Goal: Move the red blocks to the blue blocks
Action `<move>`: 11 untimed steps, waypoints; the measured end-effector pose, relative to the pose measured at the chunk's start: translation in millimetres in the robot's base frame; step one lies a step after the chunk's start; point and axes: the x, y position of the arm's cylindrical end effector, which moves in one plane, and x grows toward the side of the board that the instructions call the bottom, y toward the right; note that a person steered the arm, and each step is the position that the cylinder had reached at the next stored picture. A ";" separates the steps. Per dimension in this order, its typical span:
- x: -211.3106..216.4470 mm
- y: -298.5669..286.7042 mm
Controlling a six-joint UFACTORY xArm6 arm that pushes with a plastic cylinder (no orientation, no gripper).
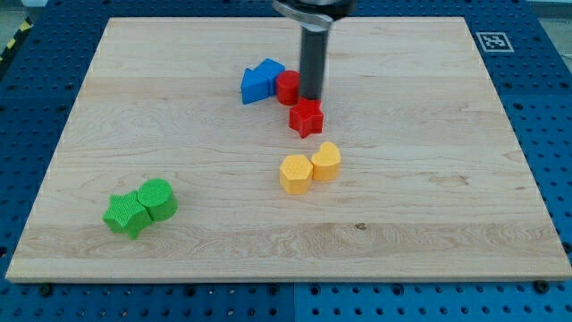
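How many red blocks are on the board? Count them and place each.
2. A red round block touches the blue blocks, left of my tip; a red star block sits just below the tip.

My tip [311, 96] sits just at the right side of the red cylinder [287, 87], which touches the two blue blocks [261, 80] on its left. Just below my tip lies the red star-shaped block [307, 117], apart from the blue pair. Further down, two yellow blocks [309, 167] rest side by side, touching. Near the view's bottom left, a green star block [125, 215] and a green cylinder [158, 199] touch. All lie on the wooden board [429, 197]
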 end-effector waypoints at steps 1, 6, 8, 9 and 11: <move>-5.6 1.1; 83.5 28.4; 43.5 26.9; 33.4 12.3; 29.1 -66.4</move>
